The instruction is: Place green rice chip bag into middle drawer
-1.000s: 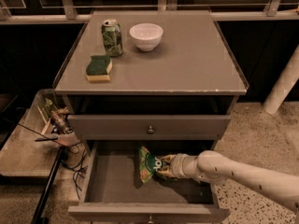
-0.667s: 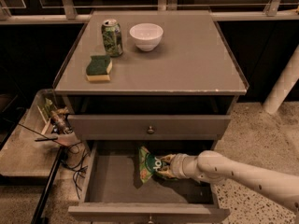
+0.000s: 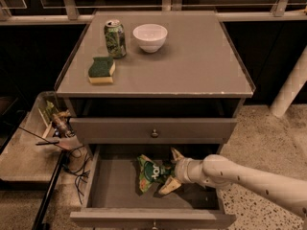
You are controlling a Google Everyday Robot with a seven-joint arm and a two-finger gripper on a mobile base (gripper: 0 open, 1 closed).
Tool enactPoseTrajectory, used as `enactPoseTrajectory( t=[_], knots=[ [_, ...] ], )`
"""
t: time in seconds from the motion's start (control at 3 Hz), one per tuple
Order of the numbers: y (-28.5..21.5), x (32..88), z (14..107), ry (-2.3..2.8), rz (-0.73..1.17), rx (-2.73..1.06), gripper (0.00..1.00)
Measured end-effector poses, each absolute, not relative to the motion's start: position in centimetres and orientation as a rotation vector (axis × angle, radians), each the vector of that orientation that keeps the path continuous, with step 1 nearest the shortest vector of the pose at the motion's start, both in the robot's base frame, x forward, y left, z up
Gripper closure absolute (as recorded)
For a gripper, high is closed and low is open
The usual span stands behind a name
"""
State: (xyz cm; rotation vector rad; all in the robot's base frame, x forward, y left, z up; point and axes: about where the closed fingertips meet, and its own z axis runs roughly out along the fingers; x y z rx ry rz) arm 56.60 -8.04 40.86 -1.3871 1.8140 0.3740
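The green rice chip bag (image 3: 149, 172) lies crumpled on the grey floor of the open middle drawer (image 3: 112, 188), near its centre. My gripper (image 3: 172, 170) reaches in from the right, low inside the drawer, at the bag's right end. Its fingers are spread apart, one fingertip (image 3: 176, 154) above the bag's end and the other (image 3: 170, 186) below it. The bag rests on the drawer floor between them.
The cabinet top (image 3: 192, 66) holds a green soda can (image 3: 115, 38), a white bowl (image 3: 150, 37) and a green-and-yellow sponge (image 3: 101, 70). The closed top drawer (image 3: 153, 131) sits just above my arm. A low shelf with clutter and cables (image 3: 57, 128) stands to the left.
The fingers have spread apart from the bag's right end. The bag has shifted slightly left and toward the front on the drawer floor. My arm has barely moved.
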Motion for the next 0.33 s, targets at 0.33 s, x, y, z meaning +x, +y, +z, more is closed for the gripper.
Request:
enactPoseTrajectory(
  t=[0.33],
  knots=[
    [-8.04,56.6,40.86,1.814,0.374,-1.387,0.0]
  ],
)
